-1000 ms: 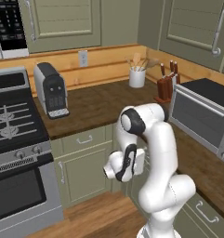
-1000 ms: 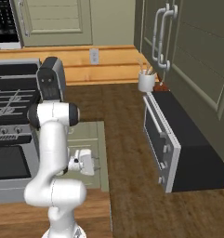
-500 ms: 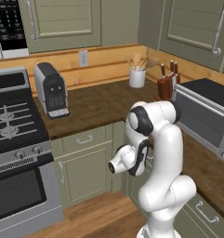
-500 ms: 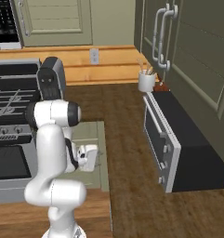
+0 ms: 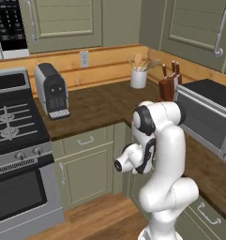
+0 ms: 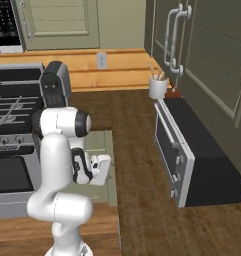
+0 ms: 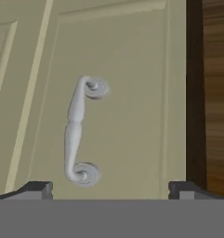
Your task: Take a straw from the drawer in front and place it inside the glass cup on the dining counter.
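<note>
In the hand view my gripper [image 7: 111,188] is open, its two dark fingertips [image 7: 36,189] set wide apart at the bottom. Straight ahead and close is the sage-green drawer [image 7: 132,107], shut, with its silver bar handle [image 7: 76,135] between the fingertips' lines and a little to the left, untouched. The wood counter edge [image 7: 215,93] runs along the right of that view. In the right base view my white hand [image 6: 100,168] hangs low in front of the cabinet fronts under the counter. The straw, the glass cup and the dining counter are out of view.
A black and silver coffee machine [image 5: 51,91] stands on the brown counter beside the stove [image 5: 11,122]. A toaster oven [image 5: 203,112], a knife block [image 5: 167,86] and a white utensil crock [image 5: 138,77] occupy the counter's right side. Another drawer front [image 5: 84,139] lies left of the arm.
The arm's upper joints have leaned a little to the right and the hand has edged closer to the cabinet front. The jaws stay wide apart.
</note>
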Tool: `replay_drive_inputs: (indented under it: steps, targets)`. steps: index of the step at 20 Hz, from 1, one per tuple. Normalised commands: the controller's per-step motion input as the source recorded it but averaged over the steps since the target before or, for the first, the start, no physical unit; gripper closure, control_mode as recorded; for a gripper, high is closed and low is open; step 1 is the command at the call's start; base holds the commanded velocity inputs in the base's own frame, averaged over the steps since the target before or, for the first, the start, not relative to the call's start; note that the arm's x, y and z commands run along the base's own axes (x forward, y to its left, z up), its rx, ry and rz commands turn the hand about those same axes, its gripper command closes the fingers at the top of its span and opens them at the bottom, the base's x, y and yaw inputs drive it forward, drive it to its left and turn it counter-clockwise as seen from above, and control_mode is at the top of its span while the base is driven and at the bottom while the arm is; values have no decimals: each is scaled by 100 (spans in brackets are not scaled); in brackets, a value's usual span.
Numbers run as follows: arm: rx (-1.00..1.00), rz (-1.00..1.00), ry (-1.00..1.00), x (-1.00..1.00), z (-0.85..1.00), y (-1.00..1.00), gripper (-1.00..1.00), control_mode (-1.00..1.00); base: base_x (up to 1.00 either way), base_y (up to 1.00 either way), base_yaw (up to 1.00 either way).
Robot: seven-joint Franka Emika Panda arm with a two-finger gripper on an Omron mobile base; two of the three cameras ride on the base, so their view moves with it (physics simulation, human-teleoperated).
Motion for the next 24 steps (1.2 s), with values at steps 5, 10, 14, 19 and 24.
replay_drive_inputs:
  steps: [5, 10, 14, 19, 24]
  targets:
    - [0, 2, 3, 0, -27, -12, -100, -100, 0, 0, 0]
    - [0, 1, 0, 16, -20, -15, -100, -100, 0, 0, 0]
    - [0, 2, 0, 41, -19, -2, -100, -100, 0, 0, 0]
    - [0, 3, 0, 50, -21, 0, -100, -100, 0, 0, 0]
    - [0, 0, 0, 32, -20, -6, -100, -100, 0, 0, 0]
